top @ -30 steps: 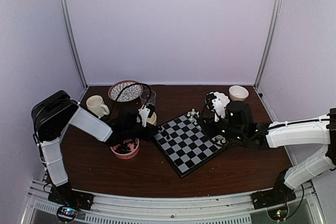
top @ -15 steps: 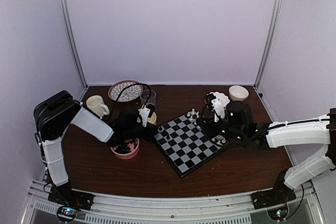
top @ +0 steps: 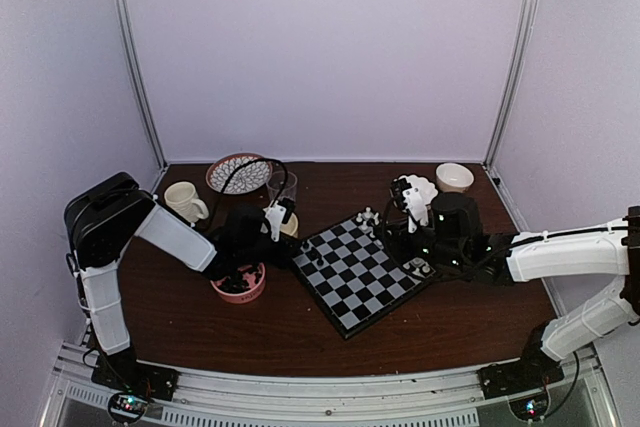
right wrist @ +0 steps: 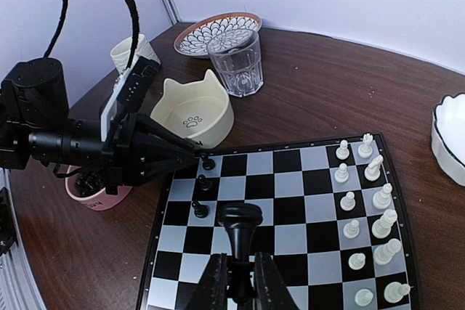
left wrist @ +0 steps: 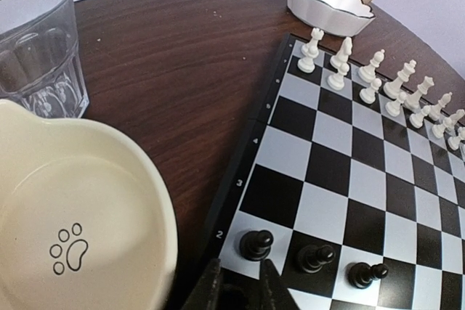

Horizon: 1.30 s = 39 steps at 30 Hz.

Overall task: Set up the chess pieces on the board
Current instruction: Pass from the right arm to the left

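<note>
My right gripper (right wrist: 239,270) is clenched on 1 tall black piece (right wrist: 240,221), holding it by its head over the middle squares of the board (right wrist: 298,245). The board lies mid-table, with white pieces (right wrist: 348,200) in 2 rows along one edge. My left gripper (left wrist: 240,274) sits low at the opposite edge, just beside the nearest of 3 black pawns (left wrist: 256,243) standing in a row. Its fingers are slightly parted.

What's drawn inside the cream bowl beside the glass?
A black paw print, clearest in the left wrist view.
</note>
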Each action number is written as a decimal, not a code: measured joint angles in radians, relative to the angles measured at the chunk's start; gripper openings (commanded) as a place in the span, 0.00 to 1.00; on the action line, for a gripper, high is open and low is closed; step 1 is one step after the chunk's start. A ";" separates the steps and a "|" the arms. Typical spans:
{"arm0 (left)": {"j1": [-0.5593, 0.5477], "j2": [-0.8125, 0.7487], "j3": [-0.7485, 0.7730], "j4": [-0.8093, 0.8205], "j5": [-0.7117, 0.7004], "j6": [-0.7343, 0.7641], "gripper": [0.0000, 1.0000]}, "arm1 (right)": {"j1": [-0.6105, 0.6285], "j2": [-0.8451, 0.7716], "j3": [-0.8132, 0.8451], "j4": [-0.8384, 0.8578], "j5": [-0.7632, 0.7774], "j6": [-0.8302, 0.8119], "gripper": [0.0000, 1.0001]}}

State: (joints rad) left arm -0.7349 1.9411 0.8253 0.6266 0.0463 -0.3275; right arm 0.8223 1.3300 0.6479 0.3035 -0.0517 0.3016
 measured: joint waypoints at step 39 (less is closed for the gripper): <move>0.000 0.000 0.003 -0.040 0.013 0.004 0.29 | 0.000 0.000 0.000 -0.001 0.000 0.000 0.06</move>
State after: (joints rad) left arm -0.7349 1.9408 0.8288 0.5869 0.0593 -0.3233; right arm 0.8223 1.3300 0.6479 0.3023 -0.0513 0.3016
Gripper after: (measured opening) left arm 0.260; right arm 0.120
